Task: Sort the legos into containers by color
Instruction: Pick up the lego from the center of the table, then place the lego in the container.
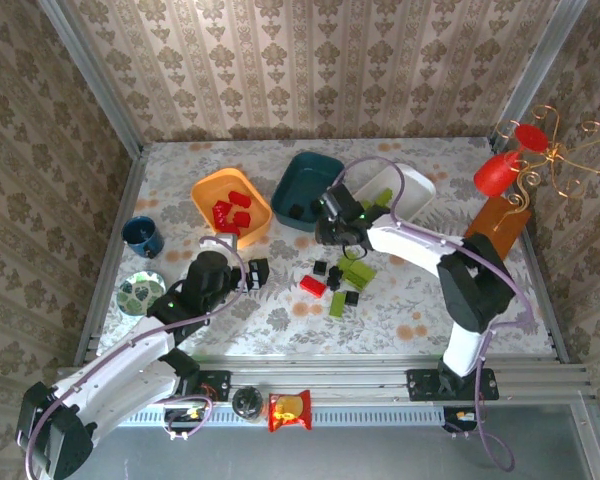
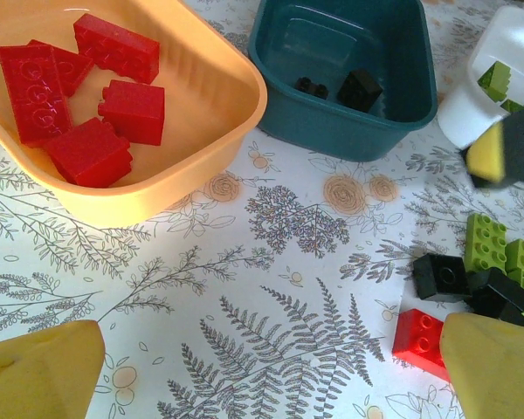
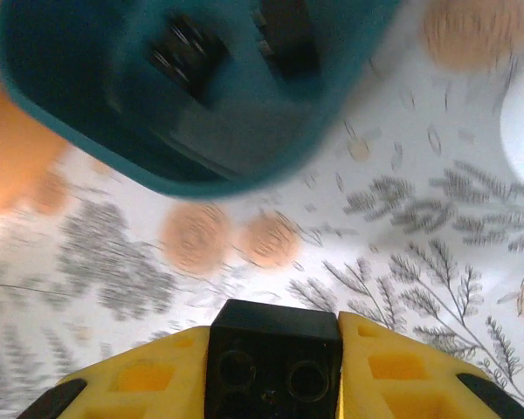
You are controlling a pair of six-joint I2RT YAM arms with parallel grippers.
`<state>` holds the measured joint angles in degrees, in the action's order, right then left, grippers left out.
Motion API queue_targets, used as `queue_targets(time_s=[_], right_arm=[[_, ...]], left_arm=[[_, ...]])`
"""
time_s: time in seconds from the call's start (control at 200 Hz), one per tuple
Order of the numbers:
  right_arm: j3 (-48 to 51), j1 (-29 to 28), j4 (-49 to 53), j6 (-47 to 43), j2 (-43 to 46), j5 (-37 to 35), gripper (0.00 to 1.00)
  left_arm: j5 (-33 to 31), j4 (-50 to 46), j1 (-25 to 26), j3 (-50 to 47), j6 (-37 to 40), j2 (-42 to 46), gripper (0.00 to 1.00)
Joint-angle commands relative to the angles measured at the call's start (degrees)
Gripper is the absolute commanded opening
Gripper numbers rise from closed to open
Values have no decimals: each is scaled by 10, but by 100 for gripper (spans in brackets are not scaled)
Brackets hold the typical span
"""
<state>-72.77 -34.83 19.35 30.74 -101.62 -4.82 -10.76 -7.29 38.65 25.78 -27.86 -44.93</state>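
One red-and-yellow snack packet (image 1: 289, 410) lies nearest to me, on the rail well short of the dark teal bin (image 1: 302, 166). Next out, my left gripper (image 2: 266, 375) hangs over the flowered surface (image 1: 280, 320), on the teal bin's near-left side. Its jaws are spread wide with nothing between them. Further left of that bin, and nearer me than it, sit a patterned bowl (image 1: 140, 292) and a dark blue cup (image 1: 142, 236).

On the teal bin's near side, slightly to its right, a loose pile of legos rests on the surface. It has a red brick (image 1: 312, 285), several lime green bricks (image 1: 357, 272) and a few black bricks (image 1: 352, 297).

Between that pile and the teal bin's near wall I see my right gripper (image 1: 330, 238), jaws clamped on a black brick (image 3: 273, 362). The brick is pinched between the yellow fingers (image 3: 393, 371). The right wrist view is smeared, but the teal bin shows ahead of the held brick.

Inside the teal bin lie two black pieces (image 2: 360, 89). Just beside it on the left, the orange bin (image 1: 205, 195) holds several red bricks (image 2: 131, 112). Just beside it on the right, the white bin (image 1: 420, 185) holds lime green pieces (image 1: 382, 197).
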Motion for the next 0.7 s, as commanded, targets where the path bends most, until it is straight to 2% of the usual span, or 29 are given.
queue_targets(time_s=[0.0, 0.535, 0.61, 0.695], right_arm=[[-65, 14, 6, -28, 7, 18, 28], [-382, 67, 83, -54, -253, 35, 30], [-413, 69, 100, -58, -273, 38, 36], [-431, 70, 111, -60, -280, 41, 55]], left_arm=[[-1, -4, 5, 8, 8, 3, 100], [17, -28, 4, 15, 2, 9, 100], [19, -28, 5, 13, 1, 9, 100], [24, -24, 4, 10, -2, 8, 100]])
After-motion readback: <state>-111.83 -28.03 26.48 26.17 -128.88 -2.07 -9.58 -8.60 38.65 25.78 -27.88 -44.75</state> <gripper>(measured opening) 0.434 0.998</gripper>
